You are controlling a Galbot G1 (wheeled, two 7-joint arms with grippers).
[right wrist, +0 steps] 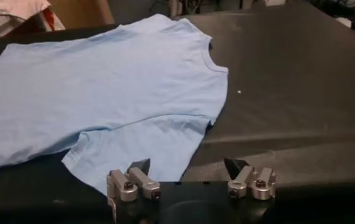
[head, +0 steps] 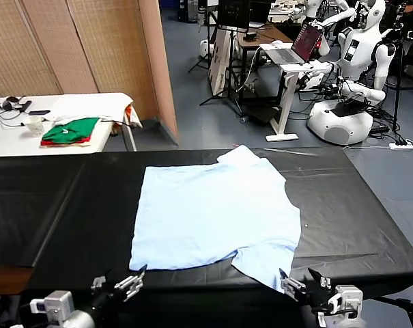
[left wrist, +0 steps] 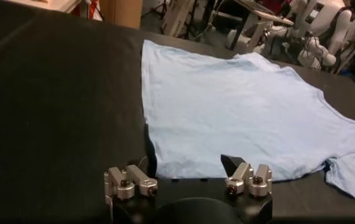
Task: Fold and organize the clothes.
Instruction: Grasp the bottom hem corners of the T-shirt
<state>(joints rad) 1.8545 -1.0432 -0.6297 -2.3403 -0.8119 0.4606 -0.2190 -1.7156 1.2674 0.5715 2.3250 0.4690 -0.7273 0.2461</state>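
On the black tabletop (head: 49, 205) the shirt (head: 216, 208) lies flat and not yet folded. Left claw (head: 117, 283) and right claw (head: 303, 281) wait spread wide and empty at its near edge. I think each must next pinch a near part of the shirt to start the first fold.

Silver screwed grippers (left wrist: 188, 172), seemingly black-tipped fingers (right wrist: 142, 165)

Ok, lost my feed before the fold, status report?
Left gripper and right gripper open at near table edge, holding nothing. T-shirt spread flat on black table, unfolded. Nothing on it.
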